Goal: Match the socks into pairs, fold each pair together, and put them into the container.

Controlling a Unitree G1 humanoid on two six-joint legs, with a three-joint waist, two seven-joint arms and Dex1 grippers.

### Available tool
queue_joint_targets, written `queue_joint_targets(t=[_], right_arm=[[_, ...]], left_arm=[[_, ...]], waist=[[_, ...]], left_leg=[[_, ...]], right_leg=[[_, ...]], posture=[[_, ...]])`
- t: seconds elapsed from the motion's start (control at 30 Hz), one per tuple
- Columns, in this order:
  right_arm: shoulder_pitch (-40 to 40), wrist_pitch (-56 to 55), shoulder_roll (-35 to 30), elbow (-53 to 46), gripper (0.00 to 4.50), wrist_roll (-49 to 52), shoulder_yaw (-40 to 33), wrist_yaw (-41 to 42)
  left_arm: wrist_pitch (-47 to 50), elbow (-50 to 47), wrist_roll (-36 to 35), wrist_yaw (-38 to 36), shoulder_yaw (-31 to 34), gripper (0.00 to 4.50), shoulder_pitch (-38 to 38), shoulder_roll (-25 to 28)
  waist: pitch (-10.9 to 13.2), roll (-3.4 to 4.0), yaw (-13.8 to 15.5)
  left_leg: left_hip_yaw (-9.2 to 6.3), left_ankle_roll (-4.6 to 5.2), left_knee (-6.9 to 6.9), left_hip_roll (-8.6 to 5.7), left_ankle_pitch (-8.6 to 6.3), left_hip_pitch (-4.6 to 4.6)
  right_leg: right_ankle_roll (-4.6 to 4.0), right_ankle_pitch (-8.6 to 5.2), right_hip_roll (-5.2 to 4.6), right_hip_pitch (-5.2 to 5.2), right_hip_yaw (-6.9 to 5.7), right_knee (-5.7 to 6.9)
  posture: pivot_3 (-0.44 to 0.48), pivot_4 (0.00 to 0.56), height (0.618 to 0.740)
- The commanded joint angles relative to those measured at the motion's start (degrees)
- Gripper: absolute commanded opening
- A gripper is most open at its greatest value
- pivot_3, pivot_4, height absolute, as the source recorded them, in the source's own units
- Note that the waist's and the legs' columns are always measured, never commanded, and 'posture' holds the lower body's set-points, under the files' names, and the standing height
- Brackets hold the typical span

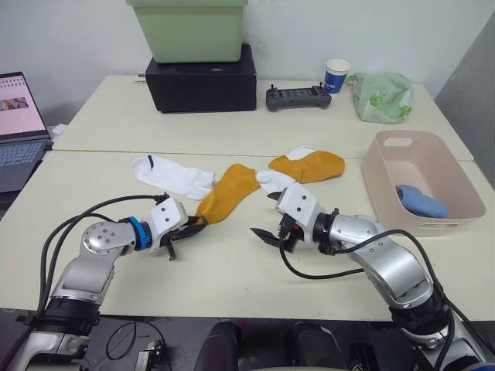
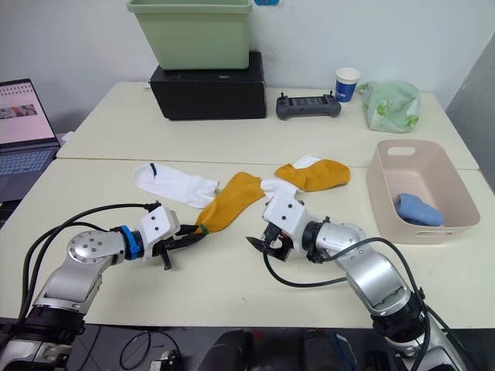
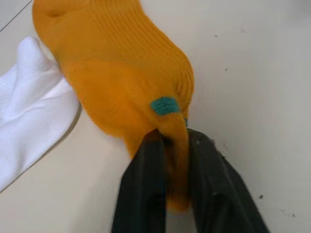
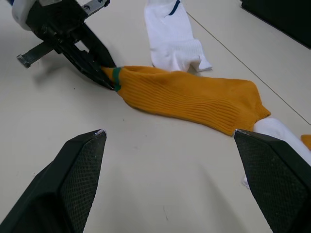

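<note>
1. One orange sock [image 1: 227,192] lies flat on the table [image 1: 232,270], its cuff pinched tight in the left gripper [image 1: 193,225].
2. The right gripper [image 1: 272,234] hovers just beside it, fingers spread wide and empty.
3. A second orange sock [image 1: 315,165] and two white socks [image 1: 172,175] lie close behind.
4. A blue sock [image 1: 421,201] sits in the pink basket [image 1: 387,179] on the right.

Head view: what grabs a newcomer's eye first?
The left gripper pinching the cuff of an orange sock at the table's middle, jaws shut on it. The right gripper hovers beside it with jaws wide open. At right, the pink basket holds a folded blue pair.
</note>
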Motion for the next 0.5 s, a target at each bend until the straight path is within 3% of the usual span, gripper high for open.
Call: queue_joint_targets(t=[0.03, 0.23, 0.5], right_arm=[[-3.27, -1.06, 2.83, 3.03, 4.50, -0.87, -1.64, -2.60], [-6.29, -1.40, 7.94, 9.04, 4.50, -1.37, 0.21, -3.95], [-7.94, -3.77, 15.22, 21.02, 4.50, -3.74, 3.50, -5.53]], left_arm=[[1.07, -2.41, -1.54, -3.87, -0.21, 0.02, 2.26, 2.33], [5.35, -11.30, -8.58, -10.96, 2.57, 0.02, 10.91, 7.67], [7.47, -16.43, -9.72, -9.56, 3.98, 0.02, 16.62, 9.11]], waist=[[0.00, 0.01, -0.35], [0.00, 0.02, -1.39], [0.02, 0.05, -1.36]], left_leg=[[0.03, 0.00, -0.01, 0.00, 0.00, 0.02], [0.04, 0.00, -0.07, 0.04, 0.00, 0.01], [0.04, 0.00, -0.07, 0.03, 0.00, 0.03]], right_leg=[[0.00, 0.00, 0.00, -0.01, 0.03, 0.03], [-0.01, -0.01, 0.02, -0.05, 0.07, -0.03], [-0.01, -0.01, 0.01, -0.06, 0.06, 0.04]], posture=[[0.000, 0.150, 0.720], [0.000, 0.150, 0.720], [0.000, 0.150, 0.720]])
